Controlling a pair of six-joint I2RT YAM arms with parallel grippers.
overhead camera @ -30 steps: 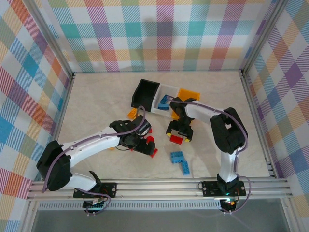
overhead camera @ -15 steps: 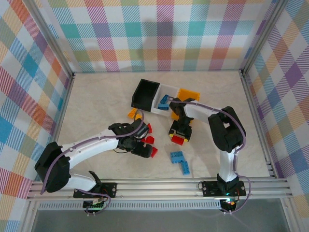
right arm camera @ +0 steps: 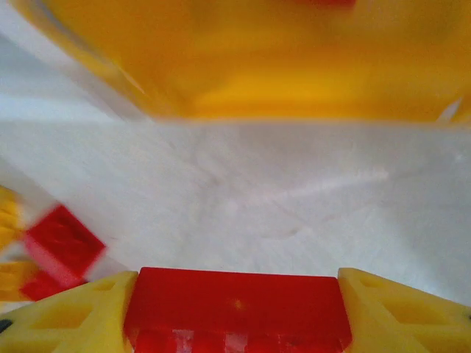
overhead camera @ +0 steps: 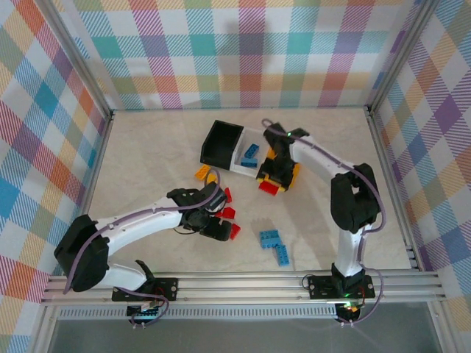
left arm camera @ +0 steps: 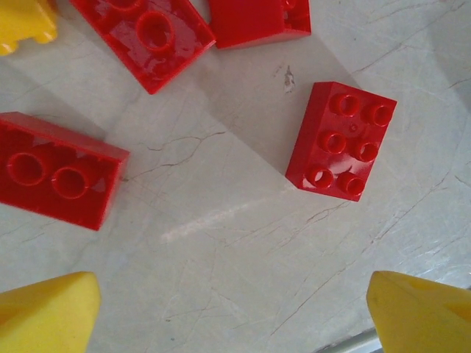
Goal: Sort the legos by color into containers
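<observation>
In the top view, your right gripper (overhead camera: 274, 179) has moved to the upper middle of the frame. One second ago it was lower, among the loose legos at the centre. It holds a red brick (overhead camera: 270, 187) and stands now at the right end of the row of bins. The black bin (overhead camera: 221, 143) looks empty, and the white bin (overhead camera: 259, 137) beside it has blue bricks (overhead camera: 250, 154) inside. Your left gripper (overhead camera: 219, 224) has stayed over the red cluster (overhead camera: 227, 213), left of centre. Two more blue legos (overhead camera: 274, 245) lie untouched in the lower middle.

In the left wrist view, the yellow fingertips (left arm camera: 48, 312) sit in the two bottom corners, spread wide with only bare table between them. So this claw is released. A six-stud red brick (left arm camera: 341, 140) lies at the upper right and a longer red one (left arm camera: 59, 179) at the left edge, neither of them touched.

In the right wrist view, the fingers (right arm camera: 66, 316) are clenched on the red brick at the bottom edge. The wall of the yellow-orange bin (right arm camera: 257, 66) is blurred across the top, near but not yet under the brick. I judge that the carry is almost finished and you need only to go over the rim and drop. Many legos are still left to sort.
</observation>
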